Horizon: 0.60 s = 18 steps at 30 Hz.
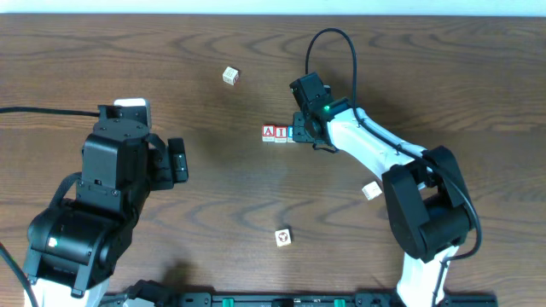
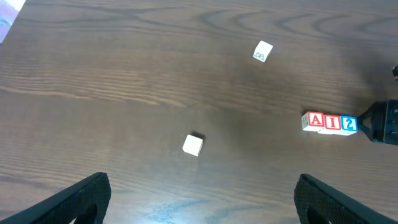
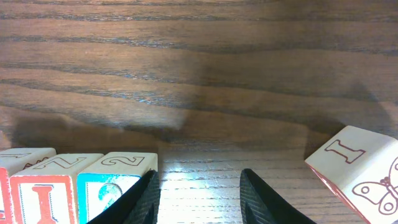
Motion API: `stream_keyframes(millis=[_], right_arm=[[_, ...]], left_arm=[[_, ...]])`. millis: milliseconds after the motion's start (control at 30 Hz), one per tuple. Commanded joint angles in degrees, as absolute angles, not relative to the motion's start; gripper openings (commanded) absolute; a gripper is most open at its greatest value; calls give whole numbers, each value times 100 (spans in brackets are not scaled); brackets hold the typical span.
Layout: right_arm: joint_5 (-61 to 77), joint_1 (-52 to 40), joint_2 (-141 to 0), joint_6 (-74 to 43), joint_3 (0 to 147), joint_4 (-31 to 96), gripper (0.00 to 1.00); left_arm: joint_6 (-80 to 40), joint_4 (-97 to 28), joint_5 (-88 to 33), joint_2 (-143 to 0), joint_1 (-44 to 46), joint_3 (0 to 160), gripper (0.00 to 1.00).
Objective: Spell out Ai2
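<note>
The table (image 1: 213,196) is smooth dark wood grain with a soft sheen, showing a pale glare just beside the "2" cube (image 2: 349,123). That cube, the "A" cube (image 2: 316,121) and the "I" cube (image 2: 333,122) are pale wood with smooth printed faces, red or blue on white. The butterfly cube (image 3: 360,168) near the "2" cube is bare pale wood with thin red print. The left gripper (image 2: 202,186) has matt black plastic fingers (image 2: 81,202). The right arm (image 1: 367,147) wears a smooth white shell.

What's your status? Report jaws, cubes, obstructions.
Left jaws wide open, empty. Right jaws slightly apart, empty, beside the 2 cube. A cube, I cube, 2 cube in one touching row. Nothing blocking.
</note>
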State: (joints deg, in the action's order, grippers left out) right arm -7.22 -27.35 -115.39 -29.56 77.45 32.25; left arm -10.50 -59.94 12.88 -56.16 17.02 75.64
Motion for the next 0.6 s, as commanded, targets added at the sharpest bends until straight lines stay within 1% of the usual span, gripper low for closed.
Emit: stream_keyframes(millis=[0, 467, 567], right_arm=[[-744, -2751, -11616, -3039, 7745, 3192, 41], [-755, -2751, -11616, -3035, 7745, 3103, 41], [-996, -2707, -11609, -3013, 7747, 3092, 42]], left_arm=[[-1052, -6003, 1391, -5625, 1688, 7634, 95], [-1052, -6003, 1391, -5625, 1688, 7634, 95], [-1052, -6003, 1391, -5625, 1688, 7634, 96]])
